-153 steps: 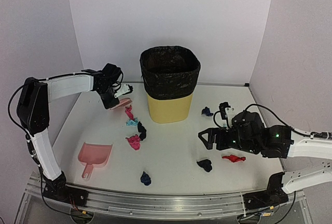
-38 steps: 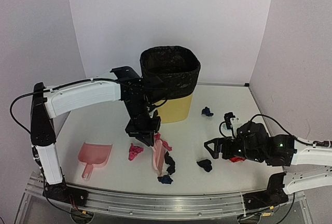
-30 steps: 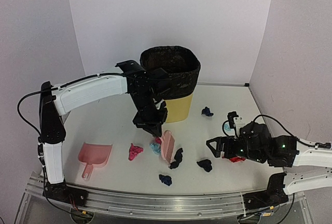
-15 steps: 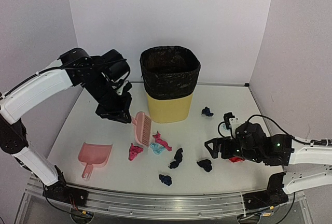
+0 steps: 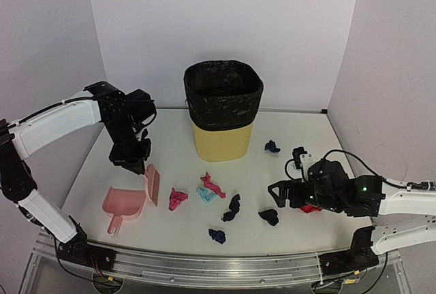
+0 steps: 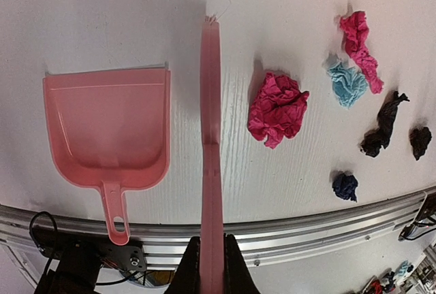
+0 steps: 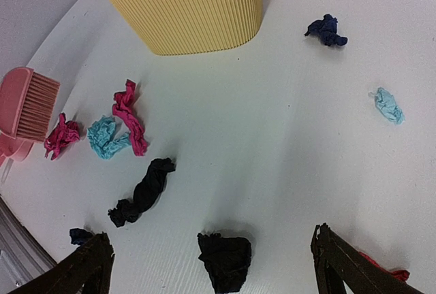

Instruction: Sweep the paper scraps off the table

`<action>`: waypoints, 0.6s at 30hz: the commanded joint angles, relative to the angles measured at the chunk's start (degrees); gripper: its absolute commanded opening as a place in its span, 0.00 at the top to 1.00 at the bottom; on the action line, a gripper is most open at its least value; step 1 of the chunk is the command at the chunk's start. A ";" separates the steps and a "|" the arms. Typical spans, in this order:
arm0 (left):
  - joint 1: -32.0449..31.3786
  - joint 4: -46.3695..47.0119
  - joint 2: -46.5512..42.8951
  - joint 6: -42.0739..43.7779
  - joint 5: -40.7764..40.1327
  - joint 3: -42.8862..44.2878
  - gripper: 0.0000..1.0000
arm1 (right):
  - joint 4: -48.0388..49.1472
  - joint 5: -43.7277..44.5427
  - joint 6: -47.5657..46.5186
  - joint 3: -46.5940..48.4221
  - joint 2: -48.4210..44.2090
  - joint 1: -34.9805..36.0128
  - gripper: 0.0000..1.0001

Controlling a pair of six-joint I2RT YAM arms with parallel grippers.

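My left gripper (image 5: 138, 165) (image 6: 212, 270) is shut on the handle of the pink brush (image 5: 151, 184) (image 6: 210, 124). The brush stands on edge between the pink dustpan (image 5: 125, 203) (image 6: 109, 127) and a pink scrap (image 5: 178, 199) (image 6: 277, 108). Right of it lie a light blue scrap (image 5: 204, 194) (image 6: 347, 83), a twisted pink one (image 5: 214, 185) (image 7: 129, 117), a long black one (image 5: 233, 207) (image 7: 144, 192) and a navy one (image 5: 216, 235) (image 6: 345, 186). My right gripper (image 5: 278, 192) (image 7: 208, 250) is open above a black scrap (image 5: 268, 216) (image 7: 223, 260).
The yellow bin (image 5: 223, 110) (image 7: 184, 8) with a black liner stands at the back centre. A navy scrap (image 5: 272, 147) (image 7: 325, 30), a light blue scrap (image 7: 388, 105) and a red scrap (image 5: 310, 208) lie on the right. The metal rail (image 5: 218, 267) runs along the front edge.
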 commanded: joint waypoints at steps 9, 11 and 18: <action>-0.02 0.67 11.80 9.67 11.03 5.40 1.00 | 0.89 2.69 0.88 -0.06 -2.65 -0.17 0.02; -0.42 1.28 13.15 10.27 12.95 7.40 1.00 | 0.89 3.13 1.25 -0.55 -3.45 -0.14 0.02; -4.82 1.29 20.67 10.84 15.09 15.54 1.00 | 0.89 4.49 2.34 -2.19 -5.79 -0.14 0.02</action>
